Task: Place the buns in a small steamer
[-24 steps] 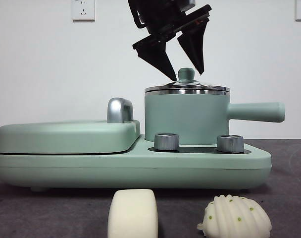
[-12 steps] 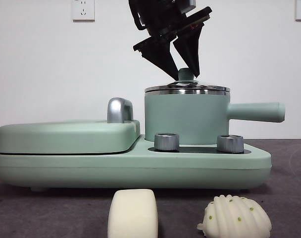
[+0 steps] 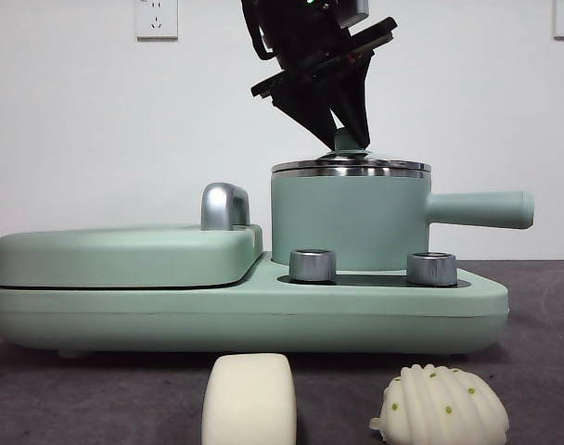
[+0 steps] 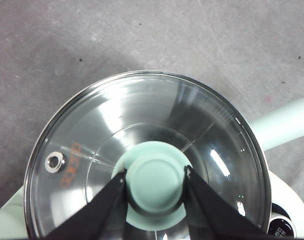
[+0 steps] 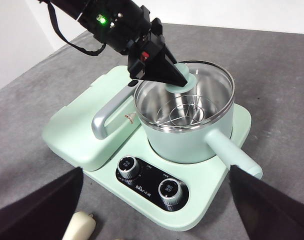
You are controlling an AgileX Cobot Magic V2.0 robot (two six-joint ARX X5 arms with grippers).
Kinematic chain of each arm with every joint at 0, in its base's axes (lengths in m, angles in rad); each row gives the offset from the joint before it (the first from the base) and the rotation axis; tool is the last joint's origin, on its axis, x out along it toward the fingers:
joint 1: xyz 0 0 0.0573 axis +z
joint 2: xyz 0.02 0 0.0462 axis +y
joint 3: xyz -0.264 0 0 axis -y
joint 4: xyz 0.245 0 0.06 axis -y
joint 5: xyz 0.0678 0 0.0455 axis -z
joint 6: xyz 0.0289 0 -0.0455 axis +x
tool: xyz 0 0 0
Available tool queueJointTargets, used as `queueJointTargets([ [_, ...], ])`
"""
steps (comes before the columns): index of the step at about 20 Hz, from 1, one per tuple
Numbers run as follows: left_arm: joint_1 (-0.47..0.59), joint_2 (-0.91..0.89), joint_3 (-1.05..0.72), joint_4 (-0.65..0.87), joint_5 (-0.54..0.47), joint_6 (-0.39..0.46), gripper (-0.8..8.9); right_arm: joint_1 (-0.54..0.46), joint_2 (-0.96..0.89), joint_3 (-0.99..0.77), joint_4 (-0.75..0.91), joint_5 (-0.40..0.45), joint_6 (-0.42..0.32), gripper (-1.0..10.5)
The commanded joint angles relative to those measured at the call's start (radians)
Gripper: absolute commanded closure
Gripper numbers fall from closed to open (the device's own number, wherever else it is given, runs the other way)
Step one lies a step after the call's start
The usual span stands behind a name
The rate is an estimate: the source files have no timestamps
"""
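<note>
Mint-green cooker base (image 3: 263, 315) sits on the grey table (image 3: 542, 371), flat griddle (image 3: 115, 255) with chrome handle (image 3: 224, 206) on one half, small steamer (image 3: 349, 218) on the other, its long side handle (image 3: 477, 209) sticking out sideways. Glass lid (image 4: 142, 150) sits on the steamer rim, not lifted as far as the front view shows. Left gripper (image 4: 155, 182) is down over the lid, jaws pressed against both sides of the green knob (image 4: 154, 177), so it is pinching the knob. Right gripper (image 5: 157, 210) hangs back high over the near table edge, jaws spread wide, holding nothing. Two dials (image 3: 312, 264) on the base front. Both buns lie on the table in front of the cooker, well apart from the pot: smooth block bun (image 3: 249, 399) and ridged shell bun (image 3: 440, 406) with green dots, side by side, not touching. Progress reads as early: lid grasp made, nothing else done. Left to do, judging from this: lift lid off and park it, pick each bun, drop both in the steamer, maybe reclose
</note>
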Motion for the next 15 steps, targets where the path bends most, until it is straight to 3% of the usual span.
queueJointTargets([
  [1,-0.008,0.03,0.05,-0.038,0.003,-0.001,7.98,0.002,0.003,0.016,0.006,-0.003,0.013,4.8],
  [10,-0.006,0.026,0.316,-0.254,0.0,0.0,7.98,0.002,0.003,0.016,0.006,-0.003,0.019,4.8],
  [15,0.024,0.023,0.367,-0.296,-0.015,0.001,7.98,0.002,0.004,0.016,0.002,-0.024,0.041,4.8],
])
